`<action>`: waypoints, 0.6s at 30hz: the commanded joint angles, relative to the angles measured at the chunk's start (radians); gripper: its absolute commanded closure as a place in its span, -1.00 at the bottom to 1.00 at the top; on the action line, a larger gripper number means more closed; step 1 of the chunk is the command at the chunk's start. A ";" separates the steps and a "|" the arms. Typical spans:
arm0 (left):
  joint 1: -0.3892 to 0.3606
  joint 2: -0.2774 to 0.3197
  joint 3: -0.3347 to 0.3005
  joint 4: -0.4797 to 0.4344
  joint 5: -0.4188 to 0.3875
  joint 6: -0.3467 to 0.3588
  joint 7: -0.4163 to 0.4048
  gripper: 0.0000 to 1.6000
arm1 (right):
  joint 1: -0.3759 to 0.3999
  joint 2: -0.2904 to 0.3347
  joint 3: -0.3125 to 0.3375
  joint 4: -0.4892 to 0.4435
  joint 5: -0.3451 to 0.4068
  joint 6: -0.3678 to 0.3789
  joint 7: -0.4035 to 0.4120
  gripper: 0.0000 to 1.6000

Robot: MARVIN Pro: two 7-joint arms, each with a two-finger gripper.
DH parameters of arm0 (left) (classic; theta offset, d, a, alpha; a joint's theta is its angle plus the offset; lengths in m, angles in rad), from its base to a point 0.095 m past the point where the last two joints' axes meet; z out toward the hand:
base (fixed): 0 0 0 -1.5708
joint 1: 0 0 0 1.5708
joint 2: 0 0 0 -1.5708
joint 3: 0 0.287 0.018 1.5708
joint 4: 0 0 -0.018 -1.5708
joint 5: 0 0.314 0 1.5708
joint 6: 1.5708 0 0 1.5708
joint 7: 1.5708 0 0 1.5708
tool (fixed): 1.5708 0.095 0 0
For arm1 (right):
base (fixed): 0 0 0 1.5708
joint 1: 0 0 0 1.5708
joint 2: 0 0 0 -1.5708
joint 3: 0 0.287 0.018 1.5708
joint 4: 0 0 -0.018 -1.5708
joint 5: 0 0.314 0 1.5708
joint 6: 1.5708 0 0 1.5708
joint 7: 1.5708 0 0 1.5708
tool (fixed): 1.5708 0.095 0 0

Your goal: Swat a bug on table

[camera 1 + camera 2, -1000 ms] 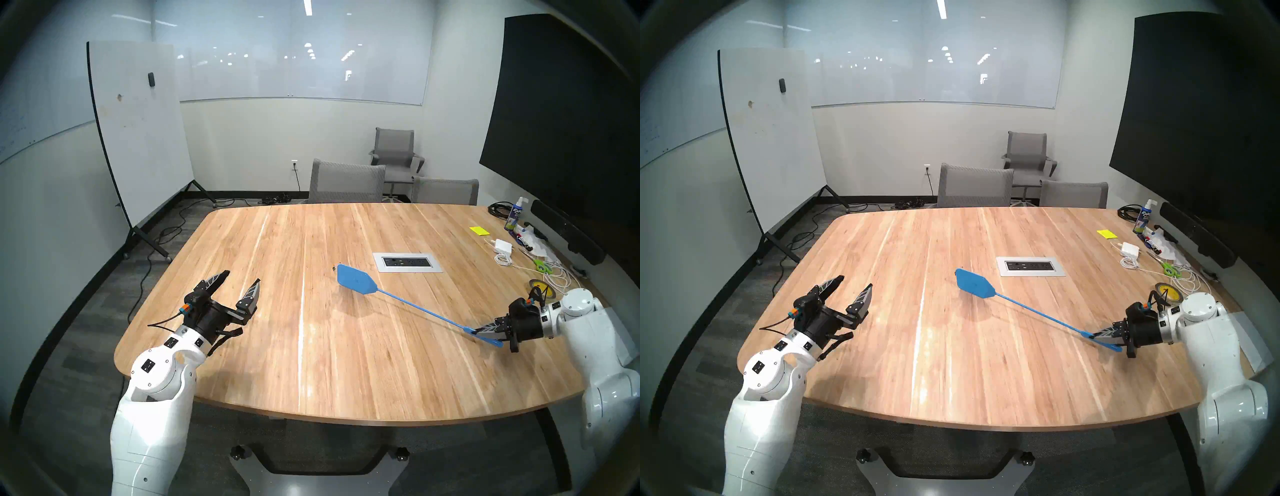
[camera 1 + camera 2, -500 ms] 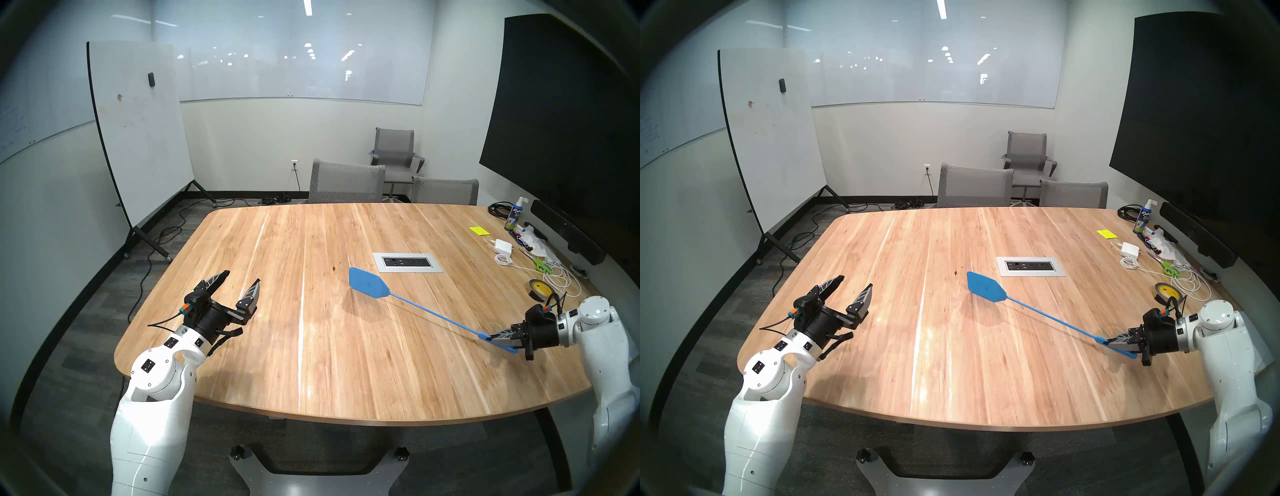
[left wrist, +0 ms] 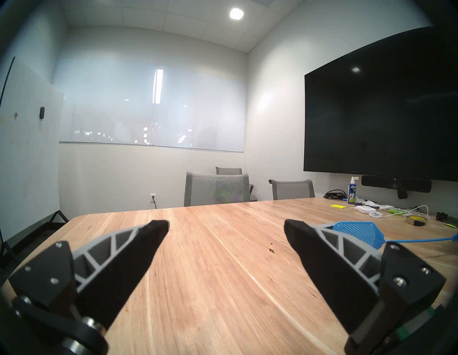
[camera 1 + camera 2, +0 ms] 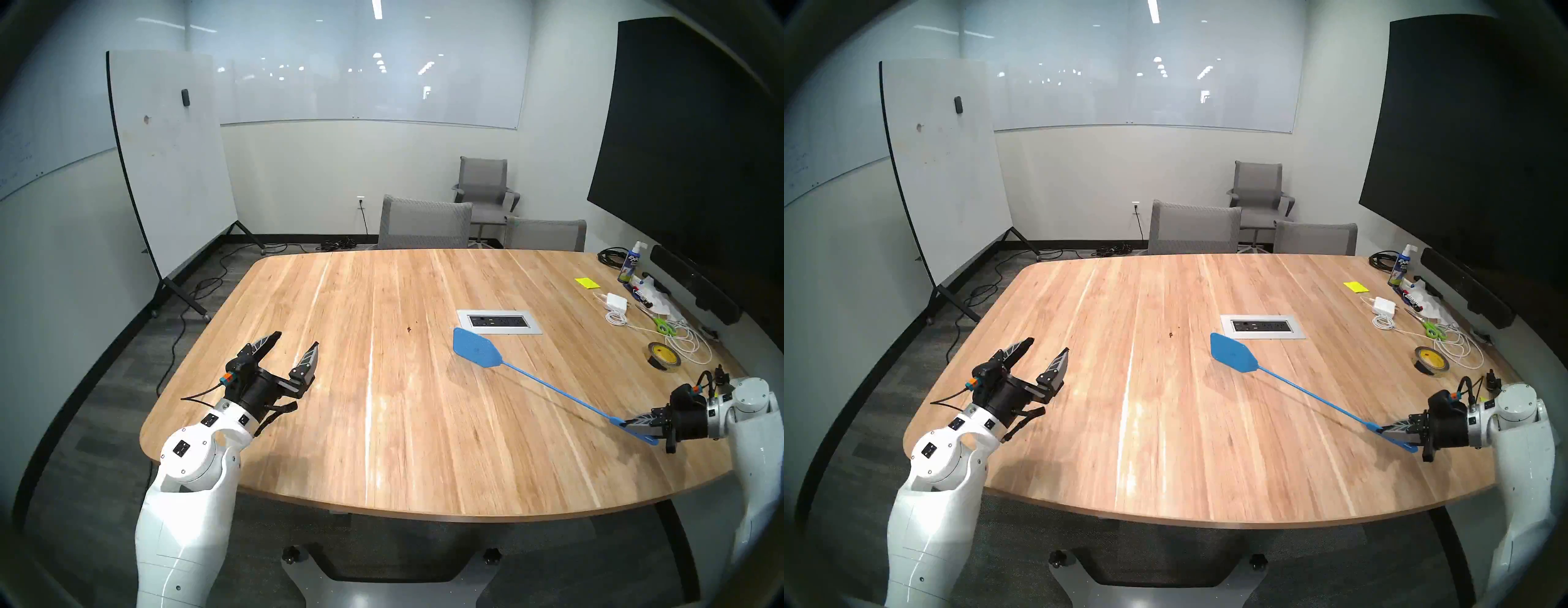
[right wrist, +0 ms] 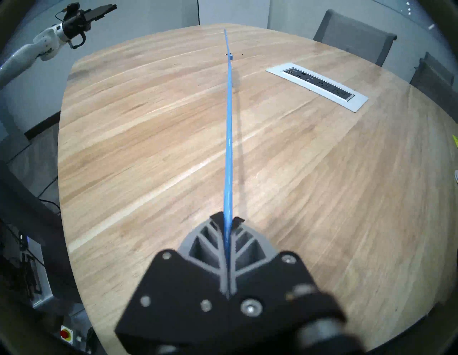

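- The bug [image 4: 408, 329] is seen as a tiny dark brown-black speck on the table [image 4: 382, 424], far smaller than the head of the blue swatter [image 4: 477, 349].
- In the left wrist view the bug [image 3: 271, 251] is shown as a small irregular crumb with faint leg-like bits; finer detail cannot be made out.
- The bug is placed to the left of the silver outlet panel [image 4: 499, 321], near it but clearly apart, on bare streaky wood.
- The swatter's head is held just in front of the outlet panel's near left corner, and a gap of bare wood is left between the head and the bug.
- The swatter's thin handle is clamped near its end between the closed fingers of the right gripper [image 4: 636, 426], well to the right of the outlet panel and nearer the robot.
- In the right wrist view the swatter [image 5: 229, 138] is seen edge-on, running away from the right gripper [image 5: 228, 220].
- The left gripper [image 4: 297, 342] is held spread wide and empty over the table, well to the left of the outlet panel and of the bug.
- A roll of tape [image 4: 664, 356] is laid to the right of the outlet panel.
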 commanded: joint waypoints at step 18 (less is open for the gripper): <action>-0.004 0.002 -0.001 -0.017 0.001 -0.001 -0.001 -1.00 | -0.343 -0.169 0.387 -0.348 -0.012 0.136 0.000 1.00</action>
